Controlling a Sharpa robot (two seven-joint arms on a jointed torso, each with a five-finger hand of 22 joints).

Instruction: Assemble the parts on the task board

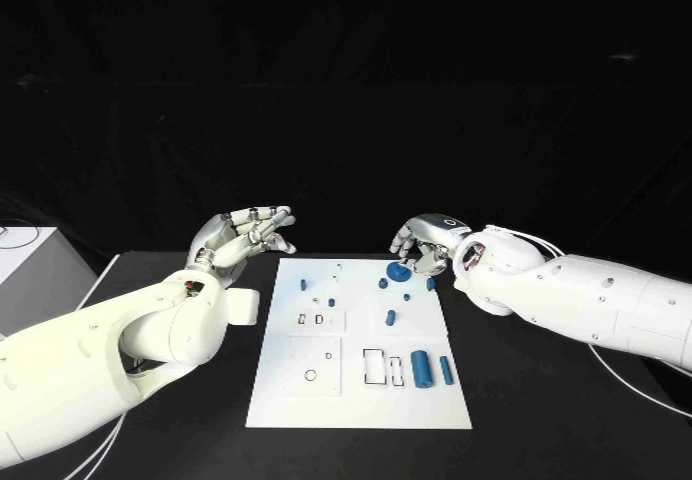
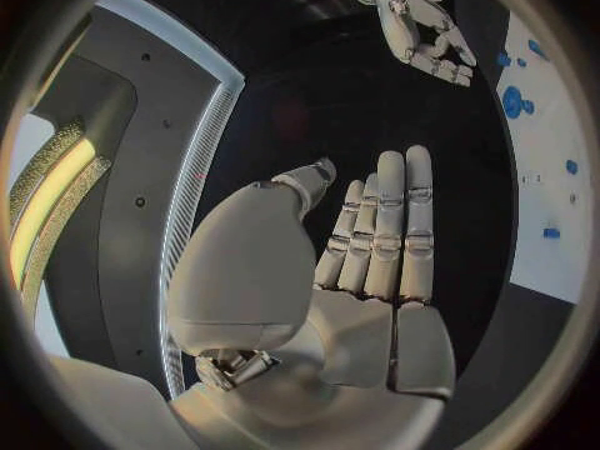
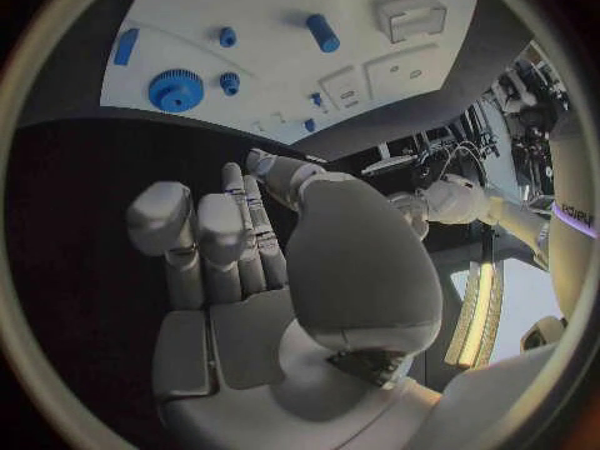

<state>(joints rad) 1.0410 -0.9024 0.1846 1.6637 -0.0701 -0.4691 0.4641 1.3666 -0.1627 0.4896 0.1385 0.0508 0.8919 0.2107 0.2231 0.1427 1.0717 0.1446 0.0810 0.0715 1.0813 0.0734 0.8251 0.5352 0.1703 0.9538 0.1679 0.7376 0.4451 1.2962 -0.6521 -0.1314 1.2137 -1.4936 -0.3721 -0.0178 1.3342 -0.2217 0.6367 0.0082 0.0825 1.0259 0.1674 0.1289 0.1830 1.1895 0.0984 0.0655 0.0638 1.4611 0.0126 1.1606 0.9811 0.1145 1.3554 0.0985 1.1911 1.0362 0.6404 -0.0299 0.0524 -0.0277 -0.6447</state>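
Task board (image 1: 361,400): centre of the head view, lying on the table (image 1: 548,440). Gear-shaped part (image 1: 395,270): upper right of the board, beside smaller parts (image 1: 384,283) near its top edge. Large cylinder part (image 1: 421,368): lower right of the board, a slimmer part (image 1: 446,370) just right of it. Left hand (image 1: 248,236): above the board's upper-left corner. Right hand (image 1: 426,243): above the upper-right corner, near the gear.

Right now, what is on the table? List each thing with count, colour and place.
task board: one, white, middle of the black table.
gear: one, blue, round, far end of the board beside the right hand.
large cylinder: one, blue, lying on the board's near right part.
small parts: several, blue, scattered over the board's far half.
left hand: silver, open, raised off the board's far left corner.
right hand: silver, empty, fingers curled, above the board's far right corner.
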